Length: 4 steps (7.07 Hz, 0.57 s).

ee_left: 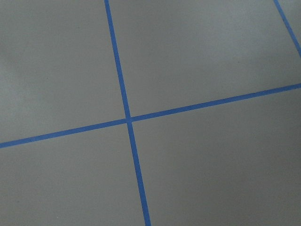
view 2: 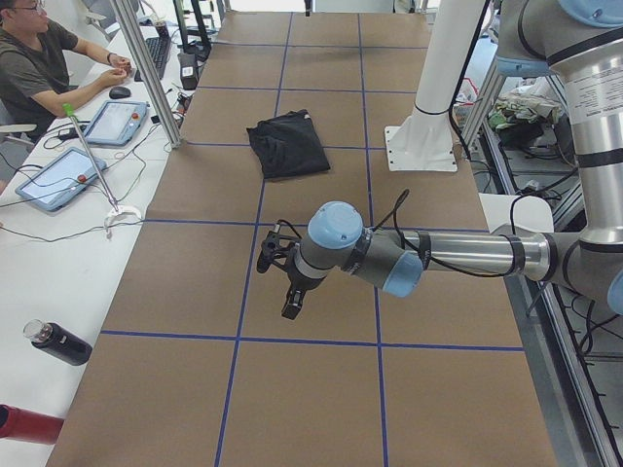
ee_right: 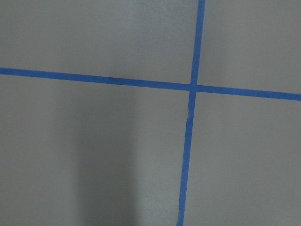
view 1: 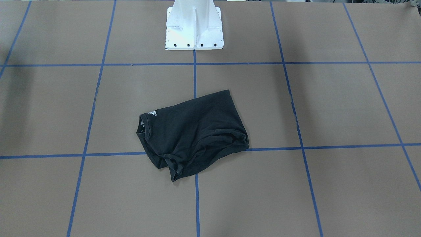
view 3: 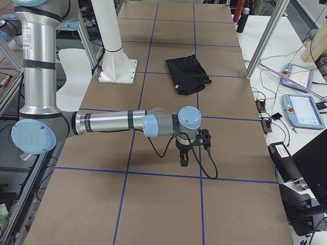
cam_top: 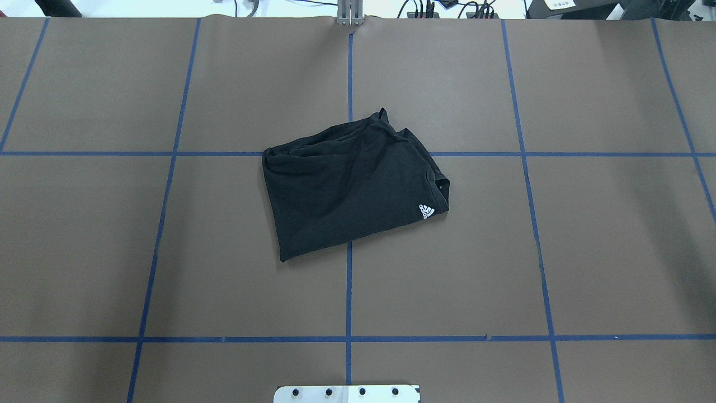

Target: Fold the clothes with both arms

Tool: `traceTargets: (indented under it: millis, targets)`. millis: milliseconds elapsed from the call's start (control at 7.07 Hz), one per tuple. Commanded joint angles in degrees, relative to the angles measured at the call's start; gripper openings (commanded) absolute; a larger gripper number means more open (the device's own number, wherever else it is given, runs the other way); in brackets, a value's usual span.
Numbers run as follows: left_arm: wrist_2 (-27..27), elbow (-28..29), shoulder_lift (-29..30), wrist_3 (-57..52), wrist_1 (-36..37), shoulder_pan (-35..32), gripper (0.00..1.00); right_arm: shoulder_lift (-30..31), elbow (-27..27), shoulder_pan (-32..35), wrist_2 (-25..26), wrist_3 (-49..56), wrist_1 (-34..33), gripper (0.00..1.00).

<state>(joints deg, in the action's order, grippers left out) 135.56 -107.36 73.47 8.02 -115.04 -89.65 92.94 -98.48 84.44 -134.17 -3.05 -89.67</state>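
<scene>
The black T-shirt (view 1: 194,131) lies folded into a rumpled rectangle at the middle of the table, its small white collar logo (cam_top: 427,211) facing up; the graphic is hidden. It also shows in the overhead view (cam_top: 347,190) and both side views (view 2: 289,146) (view 3: 188,73). My left gripper (view 2: 282,284) hangs over bare table far from the shirt, seen only in the left side view. My right gripper (view 3: 185,157) hangs over bare table at the other end, seen in the right side view and just at the top edge of the left side view. I cannot tell whether either is open or shut. Both wrist views show only table and tape lines.
The white pedestal base (view 1: 194,26) stands behind the shirt. Blue tape lines (cam_top: 349,291) grid the brown table. A seated operator (view 2: 39,68), tablets (view 2: 58,177) and bottles (view 2: 58,342) line the far side bench. Metal posts (view 2: 146,68) stand at that edge.
</scene>
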Motion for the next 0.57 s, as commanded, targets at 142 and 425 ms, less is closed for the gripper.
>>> traceTargets:
  millis: [142,425]
  targets:
    - [-0.03,0.39,-0.16,-0.02,0.52,0.0,1.0,0.14,-1.01,0.03,0.67,-0.37,-0.42,1.0]
    - [0.06,0.13,-0.16,0.06,0.6,0.0,1.0,0.23,-1.02,0.03,2.33,-0.37,-0.68,1.0]
